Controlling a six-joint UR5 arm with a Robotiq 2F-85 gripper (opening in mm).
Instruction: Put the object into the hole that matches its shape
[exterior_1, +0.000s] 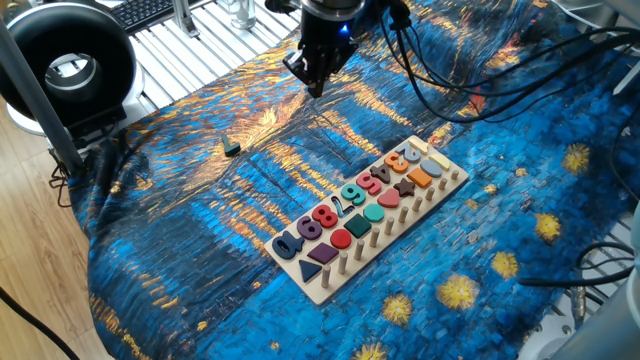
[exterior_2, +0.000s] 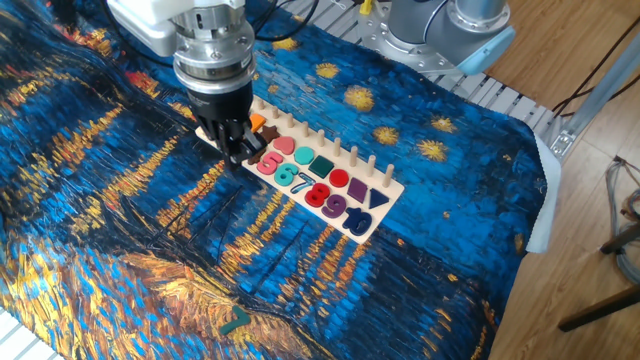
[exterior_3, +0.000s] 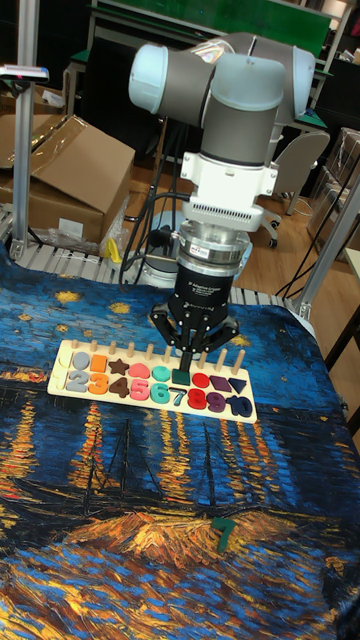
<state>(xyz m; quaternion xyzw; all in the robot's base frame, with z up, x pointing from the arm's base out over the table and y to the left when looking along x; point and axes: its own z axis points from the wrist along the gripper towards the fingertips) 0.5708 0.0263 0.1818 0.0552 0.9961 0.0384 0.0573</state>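
The object (exterior_1: 232, 148) is a small blackish-green number piece lying alone on the blue-and-gold cloth, also visible as the object (exterior_2: 236, 322) and the object (exterior_3: 225, 530). The puzzle board (exterior_1: 452, 181) carries coloured numbers, shapes and pegs. The hole (exterior_1: 344, 205) is a slim pale digit cut-out between the teal and red numbers, seen too as the hole (exterior_3: 178, 397). My gripper (exterior_1: 317, 86) hangs in the air well away from the object, its fingers drawn together with nothing between them. In the tall fixed view the gripper (exterior_3: 187, 362) hangs in front of the board's middle.
Black cables (exterior_1: 450, 70) trail across the cloth behind the board. A round black device (exterior_1: 65, 65) stands at the table's far left corner. The cloth is flat around the object. A cardboard box (exterior_3: 65, 170) sits behind the table.
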